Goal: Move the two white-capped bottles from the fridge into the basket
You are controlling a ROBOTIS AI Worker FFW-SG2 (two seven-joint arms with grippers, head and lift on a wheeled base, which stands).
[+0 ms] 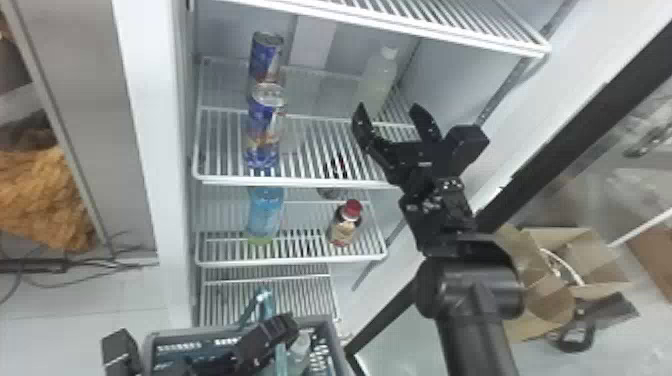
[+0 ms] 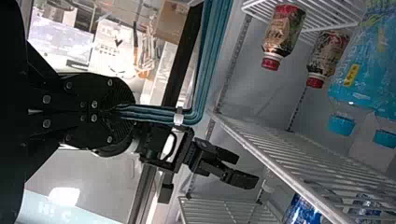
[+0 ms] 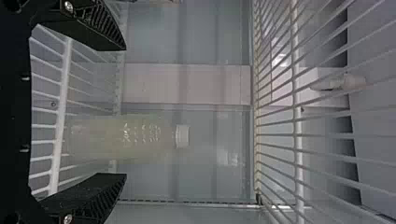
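Note:
My right gripper (image 1: 387, 107) is open at the fridge's upper shelf, just in front of a pale bottle with a white cap (image 1: 378, 75). In the right wrist view, the bottle (image 3: 121, 139) stands beyond the open right gripper (image 3: 125, 112), nearer one finger. Low in the head view is my left gripper (image 1: 267, 337), over the grey basket (image 1: 336, 345). A second white-capped bottle (image 1: 300, 350) is inside the basket. The left wrist view has the left gripper (image 2: 113, 111) shut on the basket's teal handle (image 2: 156, 114).
Two blue cans (image 1: 263, 135) stand on the bottle's shelf, toward the left. Below are a blue bottle (image 1: 266, 212) and a red-capped bottle (image 1: 345, 225). A wire shelf (image 1: 400, 20) hangs above, and the open fridge door's dark edge (image 1: 555, 155) runs along the right.

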